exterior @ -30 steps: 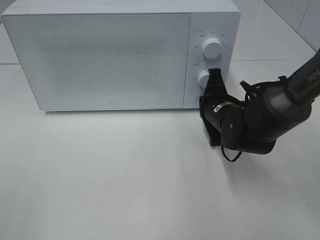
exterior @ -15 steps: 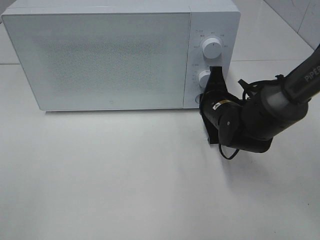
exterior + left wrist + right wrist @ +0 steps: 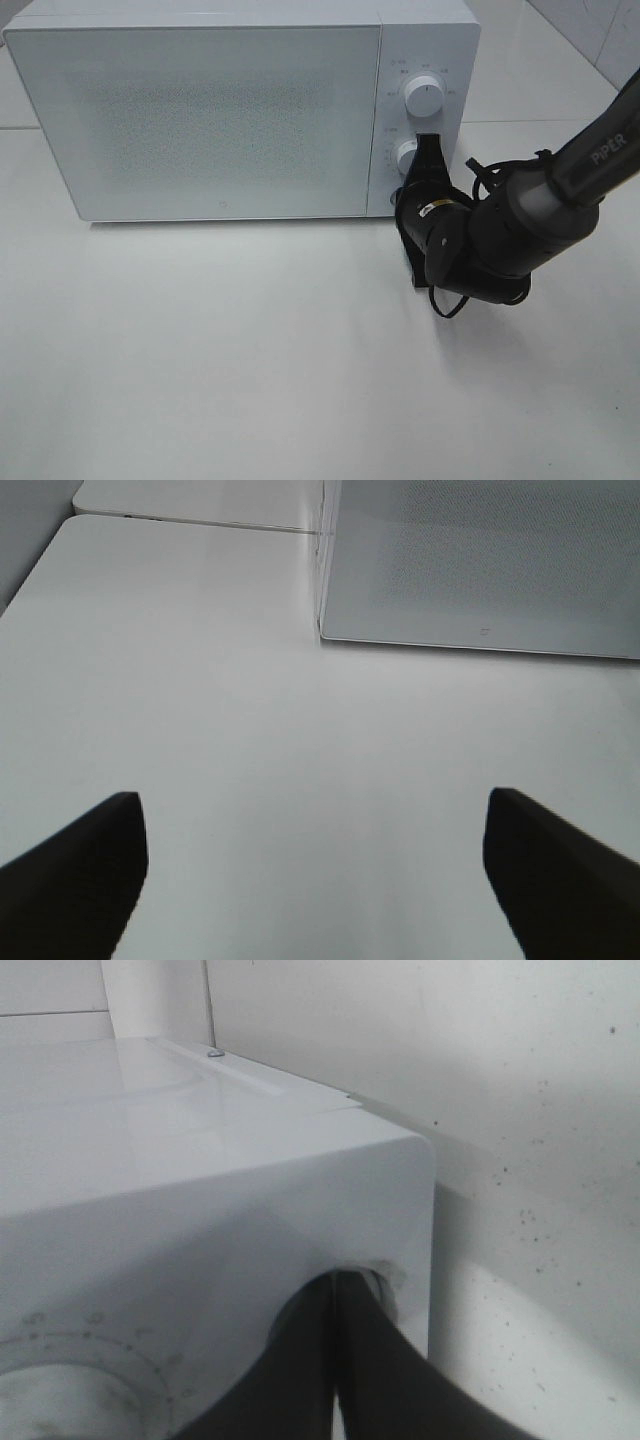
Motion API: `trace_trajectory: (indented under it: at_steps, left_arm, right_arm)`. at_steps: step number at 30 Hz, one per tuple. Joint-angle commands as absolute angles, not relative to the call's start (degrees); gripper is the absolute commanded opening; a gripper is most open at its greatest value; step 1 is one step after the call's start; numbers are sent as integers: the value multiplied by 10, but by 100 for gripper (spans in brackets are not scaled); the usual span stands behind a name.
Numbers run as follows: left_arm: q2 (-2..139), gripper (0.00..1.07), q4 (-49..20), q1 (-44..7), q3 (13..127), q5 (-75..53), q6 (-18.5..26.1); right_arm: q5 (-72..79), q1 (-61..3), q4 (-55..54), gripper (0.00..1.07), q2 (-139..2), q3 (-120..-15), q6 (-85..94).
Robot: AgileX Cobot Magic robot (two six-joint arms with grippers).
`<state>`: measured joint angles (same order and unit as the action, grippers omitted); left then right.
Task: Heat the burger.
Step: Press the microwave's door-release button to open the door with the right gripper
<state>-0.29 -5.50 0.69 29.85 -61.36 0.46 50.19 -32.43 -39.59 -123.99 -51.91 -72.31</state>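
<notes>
1. Farthest left, caught only by its own wrist camera: left claw (image 3: pixel 312 798), dark fingers (image 3: pixel 75 875) spread wide apart, gripping nothing, hanging above the bare white bench (image 3: pixel 250 680).
2. Ahead of that claw, standing on the bench: a white microwave (image 3: pixel 425 40), with its frosted door (image 3: pixel 210 110) closed flush and covering most of the front.
3. Burger: in none of the three views, so whereabouts impossible to tell (nothing legible through the speckled door).
4. Right of the door, on the narrow control strip: upper dial (image 3: pixel 424 95), and directly beneath it the lower dial (image 3: pixel 406 156), both round and white.
5. Right again: right claw (image 3: pixel 432 142), fingers pressed tight together with nothing clamped between them, tips pointing up the panel just at the right-hand edge of the lower dial; contact with that dial impossible to judge.
6. Farthest right: the black right arm (image 3: pixel 520 220), reaching in from the high view's right edge, wrist low over the bench near the microwave's front corner.
</notes>
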Motion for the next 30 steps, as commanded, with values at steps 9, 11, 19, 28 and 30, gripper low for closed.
trace_trajectory:
  at_steps: [9,11,19,28,30]
  left_arm:
    - [-7,84,-56,7,296,-614,0]
    - [-7,84,-56,7,296,-614,0]
    - [-7,84,-56,7,296,-614,0]
    - [-7,84,-56,7,296,-614,0]
    - [-7,84,-56,7,296,-614,0]
  right_arm:
    - [665,-315,-378,0,-1234,-602,-669]
    - [670,-315,-378,0,-1235,-604,-666]
    - [695,-308,-378,0,-1236,-621,-648]
    - [638,-308,-379,0,-1224,-600,-646]
    - [625,-308,-380,0,-1215,-587,-646]
